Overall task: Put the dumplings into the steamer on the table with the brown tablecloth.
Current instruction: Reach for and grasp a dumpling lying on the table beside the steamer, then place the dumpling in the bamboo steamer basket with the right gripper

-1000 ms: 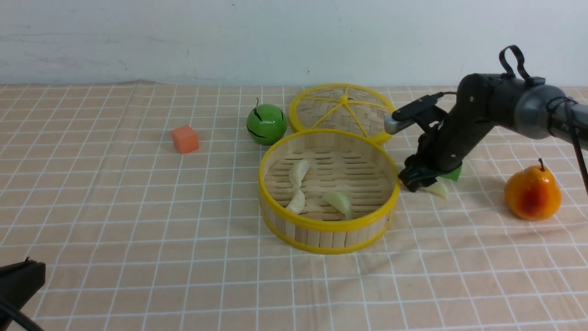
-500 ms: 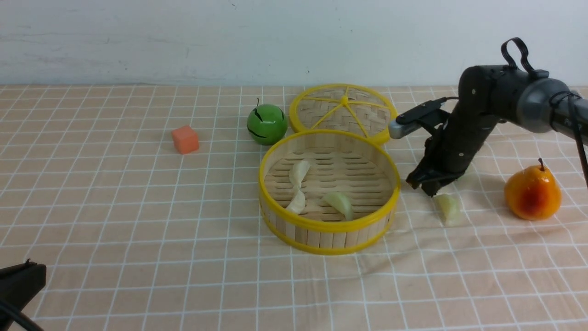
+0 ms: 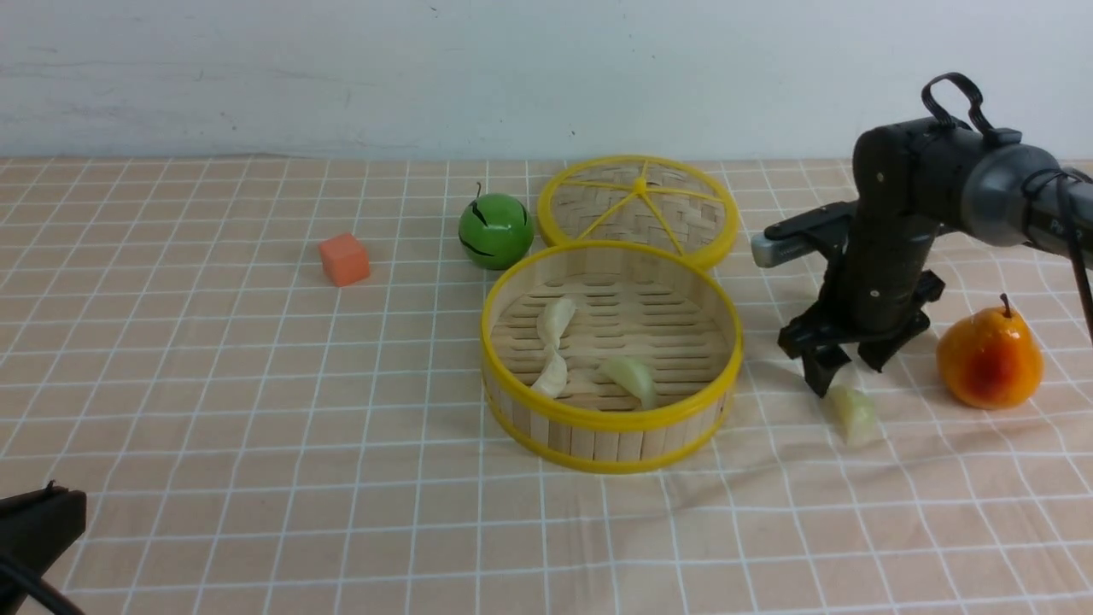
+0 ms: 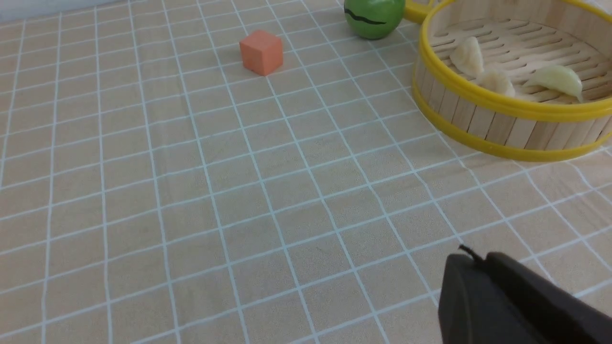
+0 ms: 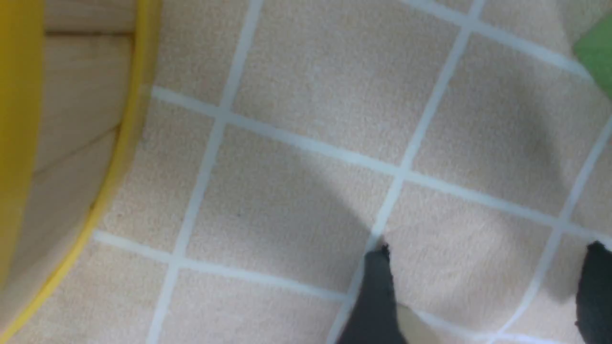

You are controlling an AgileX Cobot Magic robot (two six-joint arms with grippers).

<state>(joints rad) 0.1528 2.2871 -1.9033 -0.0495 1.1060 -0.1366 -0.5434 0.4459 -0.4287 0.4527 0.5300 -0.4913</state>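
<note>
The steamer (image 3: 610, 427) stands mid-table on the brown gridded tablecloth (image 3: 256, 384). Three pale dumplings lie inside it (image 3: 555, 318) (image 3: 551, 376) (image 3: 630, 376); they also show in the left wrist view (image 4: 557, 79). A fourth dumpling (image 3: 854, 414) lies on the cloth to the steamer's right. My right gripper (image 3: 845, 374) is open and empty, pointing down just above and behind that dumpling. In the right wrist view the gripper (image 5: 487, 248) straddles bare cloth, with a sliver of the dumpling (image 5: 416, 329) by one finger. My left gripper (image 4: 471, 260) is shut and empty, raised at the near left (image 3: 38, 521).
The woven yellow-spoked lid (image 3: 636, 209) lies behind the steamer, with a green ball-shaped fruit (image 3: 495, 229) on its left. An orange cube (image 3: 344, 258) sits further left. An orange pear (image 3: 990, 359) stands right of my right gripper. A green cube's corner (image 5: 597, 52) shows in the right wrist view.
The fourth dumpling has slid toward the front and right. My right gripper has swung right after it, turned to point straight down and stands open over it. The left arm has not moved.
</note>
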